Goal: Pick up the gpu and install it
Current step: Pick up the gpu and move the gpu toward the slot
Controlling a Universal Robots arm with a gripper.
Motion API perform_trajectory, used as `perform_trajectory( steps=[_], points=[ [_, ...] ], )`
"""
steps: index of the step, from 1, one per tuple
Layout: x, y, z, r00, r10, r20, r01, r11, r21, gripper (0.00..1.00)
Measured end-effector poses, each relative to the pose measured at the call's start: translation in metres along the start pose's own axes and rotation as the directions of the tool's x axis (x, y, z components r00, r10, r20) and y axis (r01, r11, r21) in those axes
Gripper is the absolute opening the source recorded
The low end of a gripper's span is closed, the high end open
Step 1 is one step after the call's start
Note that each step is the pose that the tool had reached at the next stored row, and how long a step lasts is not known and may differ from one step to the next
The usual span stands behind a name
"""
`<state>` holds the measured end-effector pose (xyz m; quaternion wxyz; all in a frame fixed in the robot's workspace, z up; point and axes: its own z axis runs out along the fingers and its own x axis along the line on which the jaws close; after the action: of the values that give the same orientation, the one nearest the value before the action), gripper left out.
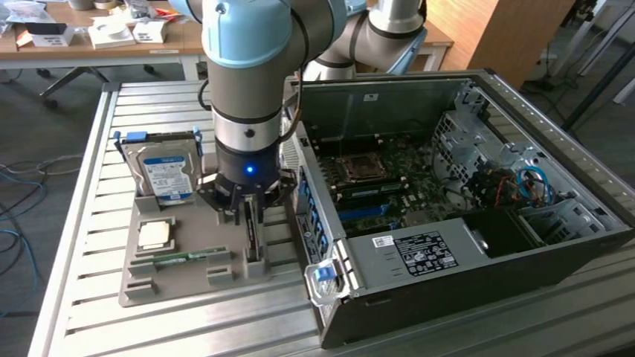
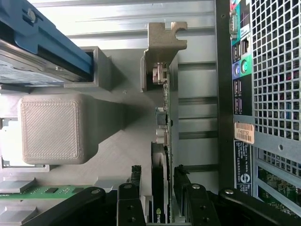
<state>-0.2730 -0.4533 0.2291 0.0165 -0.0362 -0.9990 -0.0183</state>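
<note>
On the slatted aluminium table in the exterior view, a grey moulded plastic tray lies just beside the open black-and-silver metal computer case, which takes up the exterior view's right. A narrow strip of bare slats separates the tray's edge from the case wall, and wider bare table runs along the tray's other side. The tray holds a silver hard drive with a blue-white label and blue rails, a square silvery processor chip and a narrow green memory stick lying flat. The gpu, a thin dark card, stands on edge in a slot at the tray side nearest the case. The case lies with its side open, showing its green board and coloured cables. The grey and pale blue arm comes straight down over the tray, with the black gripper over the upright card.

In the wrist view, the gpu is seen edge-on, its silver metal bracket at the far end, with the case's perforated rear panel close along one flank. On the other flank there is open tray floor up to a ribbed pale grey block. The gripper straddles the card. Its black fingers are spread apart, one on each face, with a slim gap showing on the block side, so nothing is pinched.
</note>
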Motion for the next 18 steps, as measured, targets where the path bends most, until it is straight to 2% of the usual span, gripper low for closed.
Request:
perform_trajectory(
  steps=[3,4,8,10,18],
  points=[
    [-0.001,0.0,-0.0001,1.0,0.0,0.0,0.0,1.0,0.0001,0.42],
    [-0.004,0.0002,-0.0003,1.0,0.0,0.0009,0.0,1.0,0.0005,0.42],
    [0.014,-0.001,0.0006,0.9999,-0.001,0.0135,0.001,1.0,-0.0009,0.42],
    [0.019,-0.0014,0.0008,0.9999,-0.001,0.017,0.001,1.0,-0.0012,0.42],
    [0.015,-0.0011,0.0009,0.9999,-0.001,0.017,0.001,1.0,-0.0012,0.42]
  ],
)
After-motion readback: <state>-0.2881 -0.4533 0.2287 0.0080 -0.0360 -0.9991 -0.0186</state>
